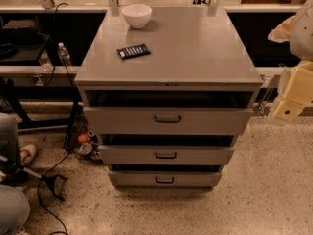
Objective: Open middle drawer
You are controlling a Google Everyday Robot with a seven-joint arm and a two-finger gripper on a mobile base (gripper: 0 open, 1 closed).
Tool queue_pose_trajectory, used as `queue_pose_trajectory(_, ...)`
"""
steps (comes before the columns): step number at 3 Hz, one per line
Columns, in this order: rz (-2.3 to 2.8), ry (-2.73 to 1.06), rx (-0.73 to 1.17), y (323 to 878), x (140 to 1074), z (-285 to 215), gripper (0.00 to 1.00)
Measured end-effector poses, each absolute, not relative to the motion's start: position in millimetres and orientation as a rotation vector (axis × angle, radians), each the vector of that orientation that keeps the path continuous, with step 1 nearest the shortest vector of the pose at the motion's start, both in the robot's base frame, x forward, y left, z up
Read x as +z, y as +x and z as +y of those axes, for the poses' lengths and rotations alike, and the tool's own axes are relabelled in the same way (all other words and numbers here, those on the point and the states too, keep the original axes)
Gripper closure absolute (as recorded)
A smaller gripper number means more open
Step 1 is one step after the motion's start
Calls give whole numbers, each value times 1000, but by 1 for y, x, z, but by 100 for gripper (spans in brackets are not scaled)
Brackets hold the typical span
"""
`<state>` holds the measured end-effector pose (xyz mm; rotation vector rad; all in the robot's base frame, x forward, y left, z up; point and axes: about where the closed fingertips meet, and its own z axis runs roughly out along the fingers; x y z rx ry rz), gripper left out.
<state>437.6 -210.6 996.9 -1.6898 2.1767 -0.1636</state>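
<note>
White bowl point(136, 15): back left of the cabinet top point(195, 48), dark packet point(133, 51) nearer the front.
Middle drawer point(195, 155): between the taller and smallest fronts; perhaps slightly ajar (dark gap above).
Gripper point(292, 94): far right, well apart from the drawer; open.
Remaining: reach, grasp, pull.

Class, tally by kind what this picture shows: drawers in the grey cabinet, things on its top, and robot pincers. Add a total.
Drawers: 3 (top drawer, middle drawer, bottom drawer)
White bowl: 1
Black packet: 1
Pincer: 1, at the right edge, beside the cabinet
Total: 6
</note>
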Motion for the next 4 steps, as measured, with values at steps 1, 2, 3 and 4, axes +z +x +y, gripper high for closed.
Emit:
queue_pose_trajectory(1,2171,-1693,-163,437,995,-210,0)
queue_pose_trajectory(2,2152,-1706,-160,434,985,-209,0)
queue_pose_trajectory(3,2113,-1747,-132,430,950,-206,0)
queue_pose_trajectory(4,2061,-1786,-73,426,912,-206,0)
